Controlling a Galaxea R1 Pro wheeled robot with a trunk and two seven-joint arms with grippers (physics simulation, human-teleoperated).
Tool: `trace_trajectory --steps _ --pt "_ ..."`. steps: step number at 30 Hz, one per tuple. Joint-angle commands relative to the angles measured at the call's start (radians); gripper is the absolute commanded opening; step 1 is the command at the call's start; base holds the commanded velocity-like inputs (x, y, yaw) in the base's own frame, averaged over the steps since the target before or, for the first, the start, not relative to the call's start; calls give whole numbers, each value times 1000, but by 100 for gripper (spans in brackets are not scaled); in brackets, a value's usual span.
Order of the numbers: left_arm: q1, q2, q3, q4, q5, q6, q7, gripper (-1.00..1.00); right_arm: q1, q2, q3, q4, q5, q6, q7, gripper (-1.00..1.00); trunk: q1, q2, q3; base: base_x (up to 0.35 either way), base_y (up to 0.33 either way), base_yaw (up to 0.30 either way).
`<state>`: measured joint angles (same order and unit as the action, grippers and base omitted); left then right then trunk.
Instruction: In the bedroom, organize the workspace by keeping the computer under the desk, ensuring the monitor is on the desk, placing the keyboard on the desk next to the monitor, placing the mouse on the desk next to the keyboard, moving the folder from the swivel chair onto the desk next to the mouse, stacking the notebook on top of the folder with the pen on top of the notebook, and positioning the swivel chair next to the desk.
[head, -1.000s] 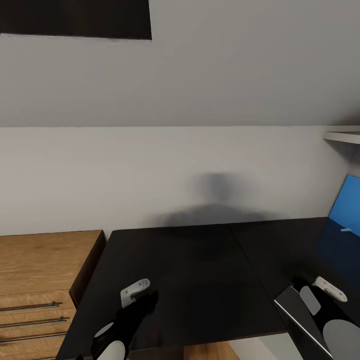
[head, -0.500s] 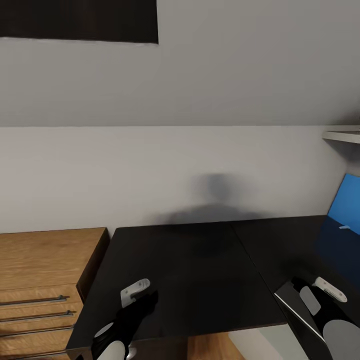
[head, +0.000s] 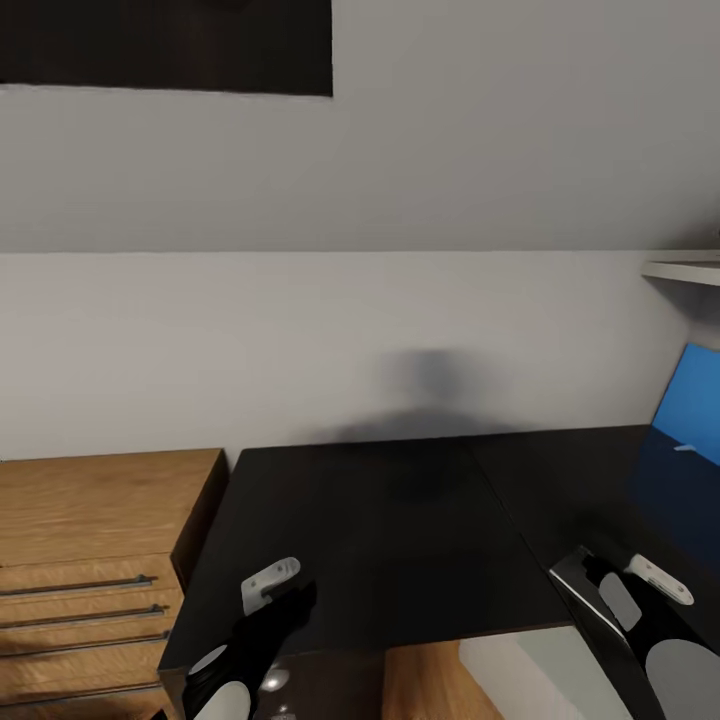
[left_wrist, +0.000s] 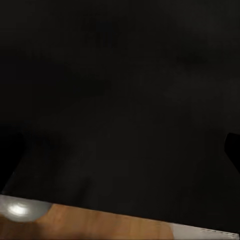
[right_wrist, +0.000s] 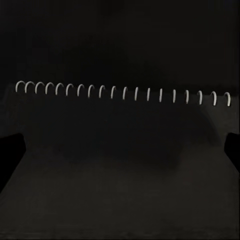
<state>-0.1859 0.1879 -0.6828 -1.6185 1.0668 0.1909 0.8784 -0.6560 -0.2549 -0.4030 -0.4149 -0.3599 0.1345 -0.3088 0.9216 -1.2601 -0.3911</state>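
The desk (head: 400, 540) is a glossy black top against the white wall, straight ahead of me. My right gripper (head: 640, 580) hangs over its near right corner, open above the notebook (head: 574, 584), a thin black book with a pale edge. In the right wrist view, the notebook (right_wrist: 120, 150) lies flat below the fingers, its white spiral binding along the far side. The bright blue folder (head: 692, 400) shows at the right edge, over the desk's far right part. My left gripper (head: 278, 588) hovers open above the desk's near left edge, nothing between its fingers.
A wooden drawer chest (head: 95, 540) with long metal handles stands left of the desk, almost touching it. A white shelf (head: 682, 268) juts out high on the right. Below the desk's front edge are a silver knob (left_wrist: 19, 210), wood floor (head: 420, 685) and the white pedestal (head: 540, 665).
The whole picture has shifted: the desk, chest and skylight sit further right and the desk's front edge higher, so the camera moved. Both grippers keep their places in view, the notebook still on the desk.
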Motion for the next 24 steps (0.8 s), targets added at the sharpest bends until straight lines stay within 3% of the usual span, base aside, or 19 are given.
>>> trace_trajectory --steps 1,11,17,24 --pt "-1 1 -1 -1 2 4 6 100 0 0 0 -2 -7 4 -4 100 0 -1 -1 -71 77 0" --pt "-1 1 -1 -1 2 4 7 100 0 1 0 -6 -6 -3 -5 100 0 -1 -1 -13 15 0" --pt "-1 1 -1 0 3 4 7 100 0 2 0 -9 -1 -65 -7 100 0 -1 -1 232 0 0" --pt "-1 1 -1 0 3 5 7 100 0 2 -1 -8 11 -85 -10 100 0 -1 -1 119 -4 0"
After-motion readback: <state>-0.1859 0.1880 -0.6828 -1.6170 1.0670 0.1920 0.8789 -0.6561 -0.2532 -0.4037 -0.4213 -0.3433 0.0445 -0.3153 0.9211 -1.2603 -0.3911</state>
